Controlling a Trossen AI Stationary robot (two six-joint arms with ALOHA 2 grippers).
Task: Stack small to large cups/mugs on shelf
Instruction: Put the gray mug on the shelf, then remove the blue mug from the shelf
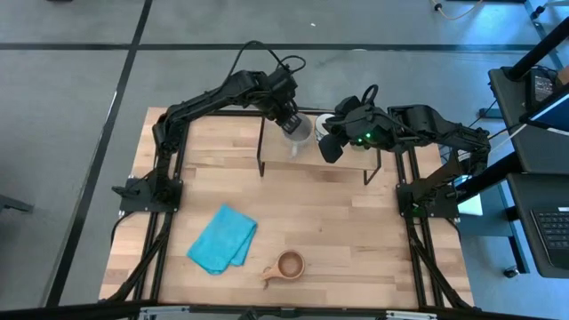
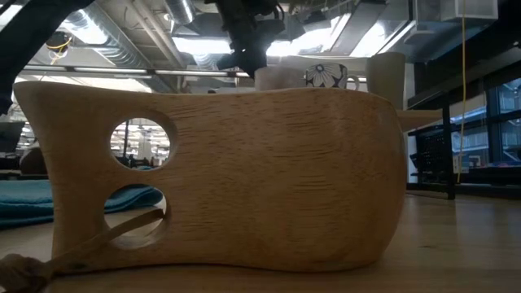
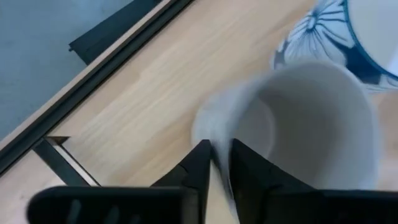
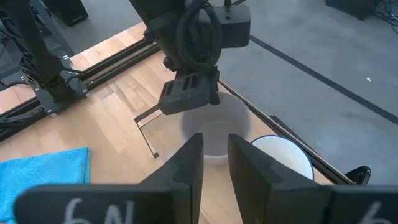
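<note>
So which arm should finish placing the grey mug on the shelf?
Left. The left gripper already pinches the grey mug by its rim over the shelf, beside the white mug. The right gripper only hovers nearby.

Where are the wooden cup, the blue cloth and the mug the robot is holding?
wooden cup point(image 1: 290, 264), high view, inside of its bowl
blue cloth point(image 1: 222, 238), high view, middle of the fold
grey mug point(image 3: 311, 118), left wrist view, inner wall

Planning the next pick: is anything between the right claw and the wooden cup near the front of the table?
Nothing visible blocks it. The wooden cup sits alone on bare tabletop, with the blue cloth off to one side. The right claw hangs by the shelf; the left claw holds the grey mug there.
</note>
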